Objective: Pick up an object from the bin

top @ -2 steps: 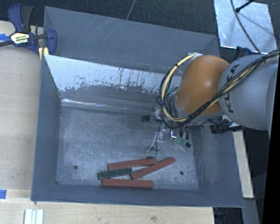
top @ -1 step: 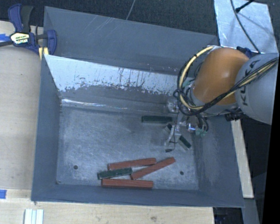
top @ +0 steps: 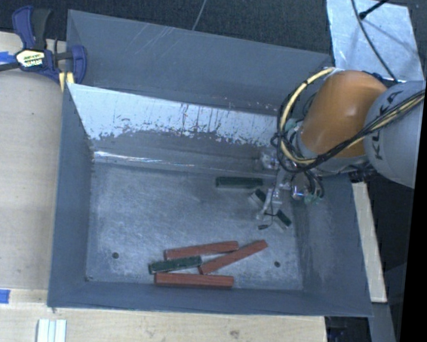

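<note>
- Five or so flat sticks lie in the bin [top: 71,212], and the gripper [top: 272,209] hangs low over the right rear of the floor.
- Nearest to it is a dark green stick [top: 239,182], flat along the foot of the back wall, just to its left. A small dark piece [top: 283,220] sits right beside its tip.
- Open or closed? Cannot tell from here, nor whether it has hold of anything.
- Well apart, at the front, brown sticks [top: 200,280] lie crossed in a loose pile with a second green stick [top: 175,265].
- The dark green stick looks light, stiff and thin, and probably smooth, so it could slip. It is best pinched across its narrow width near the middle, so it lifts level.
</note>
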